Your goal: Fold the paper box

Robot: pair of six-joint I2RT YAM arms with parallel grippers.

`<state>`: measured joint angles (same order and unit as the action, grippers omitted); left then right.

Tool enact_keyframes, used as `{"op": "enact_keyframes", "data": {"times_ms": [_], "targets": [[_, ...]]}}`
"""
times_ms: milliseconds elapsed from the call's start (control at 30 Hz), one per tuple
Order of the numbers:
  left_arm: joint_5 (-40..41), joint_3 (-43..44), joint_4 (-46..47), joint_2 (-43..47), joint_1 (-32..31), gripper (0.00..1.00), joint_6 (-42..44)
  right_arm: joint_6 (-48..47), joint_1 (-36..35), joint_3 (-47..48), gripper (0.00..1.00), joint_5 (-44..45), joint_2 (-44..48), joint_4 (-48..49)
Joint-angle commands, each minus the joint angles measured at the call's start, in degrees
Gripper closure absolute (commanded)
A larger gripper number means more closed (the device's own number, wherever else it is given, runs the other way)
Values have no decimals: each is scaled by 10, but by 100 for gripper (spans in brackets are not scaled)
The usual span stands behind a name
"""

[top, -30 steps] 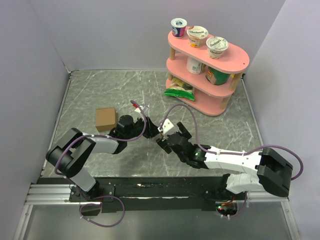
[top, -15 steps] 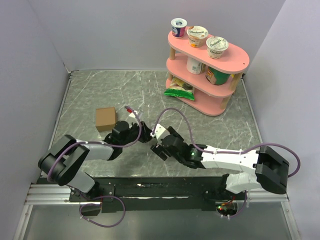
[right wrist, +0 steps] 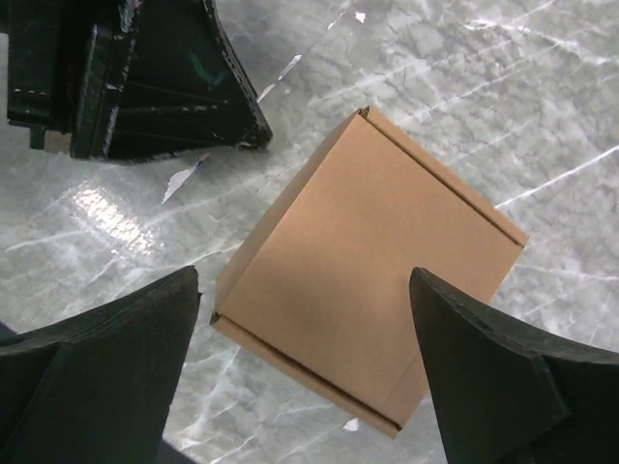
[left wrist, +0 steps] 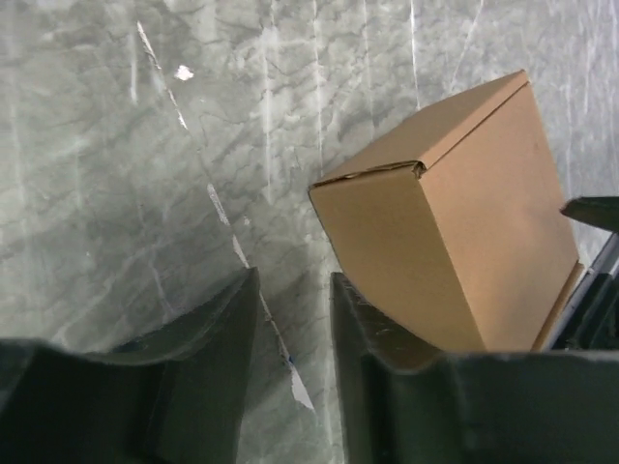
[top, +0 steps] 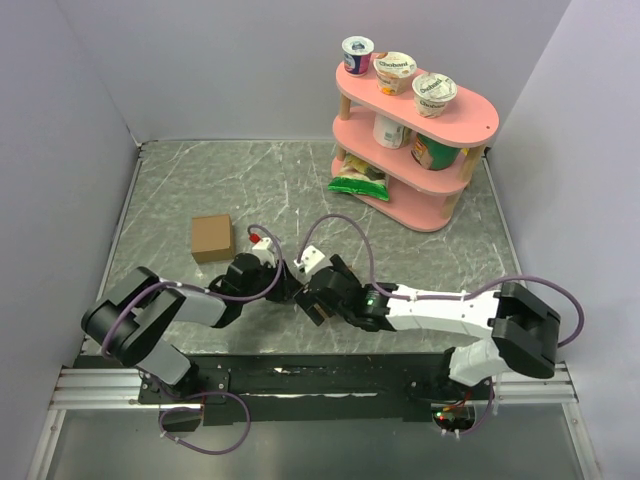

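1. Paper box, left wrist view: a closed brown carton on the grey marbled table, one corner toward the camera, with a thin seam along its top edge. The left gripper has its fingers slightly apart, with bare table in the gap. The box sits outside that gap, just beside one finger; I cannot tell if they touch.
2. Right wrist view: the box lies between the fingers of the right gripper, which are spread wide and straddle it. I cannot tell if they touch it. The left gripper shows as a dark wedge near the box's far corner.
3. Top view: both grippers meet nose to nose at the table's front centre, hiding the box. A brown cube sits well apart on the left. A pink shelf stands at far right.
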<state>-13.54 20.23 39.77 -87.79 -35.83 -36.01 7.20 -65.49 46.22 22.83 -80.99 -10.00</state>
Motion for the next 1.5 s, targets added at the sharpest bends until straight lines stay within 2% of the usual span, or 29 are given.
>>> {"op": "enact_keyframes", "data": {"times_ms": [0,100,133,233,300,533,700,867,1000,1167,1267,1333,1400,1467], "targets": [[33,-2,1,44,-1,48,-23,31,-6,12,2,-17,62,-20],[38,7,-44,74,1,26,-17,6,-8,-27,1,-69,101,-8],[40,10,-55,82,2,16,-15,1,-9,-38,0,-78,105,-10],[58,19,-93,126,9,4,-16,-10,-24,-45,0,-83,103,-31],[76,30,-129,160,14,1,-12,-11,-29,-46,0,-88,99,-34],[104,70,-231,239,36,4,6,33,-30,-13,0,-44,28,-76],[111,75,-260,294,52,4,14,47,-14,15,1,6,-14,-96],[105,84,-284,316,67,4,21,32,30,21,4,13,-47,-55],[100,88,-290,326,75,4,25,-8,78,21,5,-1,-54,4],[89,99,-295,324,86,4,30,-68,104,33,3,-15,-66,52],[83,101,-293,330,96,4,34,-63,106,49,0,7,-48,43],[91,103,-295,335,106,4,38,-48,106,44,0,1,-2,47],[91,104,-297,336,118,4,47,-27,120,30,0,-47,53,59],[78,106,-297,336,150,4,51,-7,162,21,0,-82,86,64]]}}
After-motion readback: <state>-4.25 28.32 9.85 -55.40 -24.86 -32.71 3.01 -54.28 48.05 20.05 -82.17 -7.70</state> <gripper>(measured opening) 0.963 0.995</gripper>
